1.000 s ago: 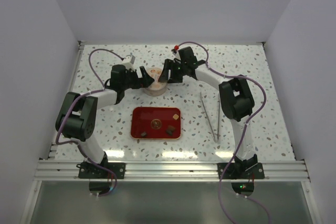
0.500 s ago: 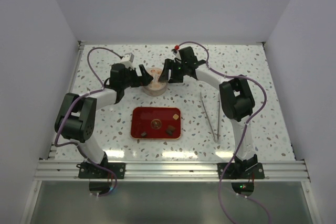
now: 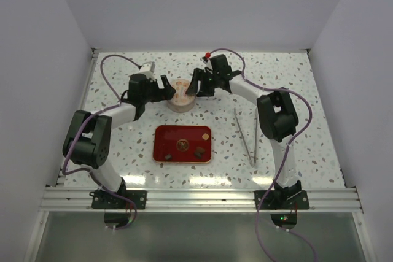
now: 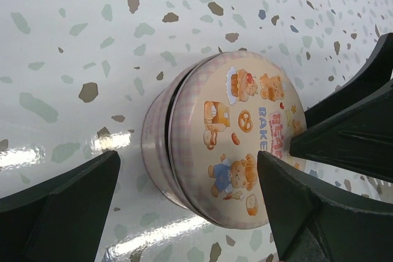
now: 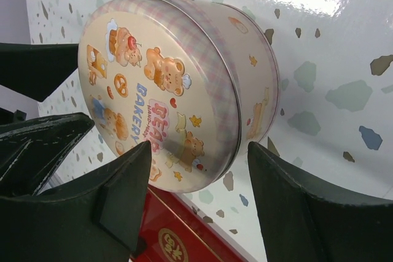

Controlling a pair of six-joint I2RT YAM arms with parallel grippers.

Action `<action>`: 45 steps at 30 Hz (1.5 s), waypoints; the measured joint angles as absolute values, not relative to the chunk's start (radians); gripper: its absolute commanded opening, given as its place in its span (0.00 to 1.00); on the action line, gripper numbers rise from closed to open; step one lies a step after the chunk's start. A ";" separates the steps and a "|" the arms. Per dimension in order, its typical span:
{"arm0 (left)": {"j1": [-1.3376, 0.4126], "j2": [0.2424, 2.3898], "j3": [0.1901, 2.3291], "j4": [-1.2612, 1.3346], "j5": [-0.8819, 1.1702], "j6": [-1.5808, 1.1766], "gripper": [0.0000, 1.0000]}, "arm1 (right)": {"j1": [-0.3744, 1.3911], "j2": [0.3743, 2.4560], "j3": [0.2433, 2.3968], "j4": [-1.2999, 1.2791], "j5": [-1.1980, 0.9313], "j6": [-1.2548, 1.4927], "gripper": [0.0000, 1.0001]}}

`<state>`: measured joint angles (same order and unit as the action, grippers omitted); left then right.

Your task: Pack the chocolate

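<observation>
A round cream tin point(image 3: 182, 96) with bear pictures stands at the back middle of the table, its lid on. My left gripper point(image 3: 166, 89) is at its left side, open, with one finger over the lid and the other off the tin's side, and not touching it. My right gripper point(image 3: 194, 85) is open at the tin's right side. One of its fingers point(image 5: 116, 200) lies over the lid face of the tin point(image 5: 172, 84), the other stands off the wall. Chocolate pieces lie on the red tray point(image 3: 161, 136): a light brown one point(image 3: 204, 134) and two dark ones point(image 3: 199, 151) point(image 3: 167, 156).
Long metal tweezers point(image 3: 245, 136) lie to the right of the tray, pointing away from me. The tray's corner point(image 5: 184, 237) shows below the tin in the right wrist view. White walls close in the table on three sides.
My left gripper has drawn back a little to the left of the tin. The tin, the tray and the right gripper have stayed in place.
</observation>
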<state>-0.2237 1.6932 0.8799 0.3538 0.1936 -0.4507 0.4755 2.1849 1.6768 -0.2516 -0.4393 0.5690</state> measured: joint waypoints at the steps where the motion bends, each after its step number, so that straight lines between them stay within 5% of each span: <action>1: -0.224 1.693 0.883 0.349 0.188 -0.450 0.99 | 0.476 2.185 1.677 -0.248 -0.441 0.572 0.67; 45: -0.210 1.835 1.022 0.304 0.150 -0.441 1.00 | 0.476 2.181 1.690 -0.237 -0.454 0.586 0.67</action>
<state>-0.2096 1.8351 1.0218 0.3042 0.1501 -0.4412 0.4755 2.1811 1.6897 -0.2367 -0.4541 0.5858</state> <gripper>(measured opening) 0.997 0.669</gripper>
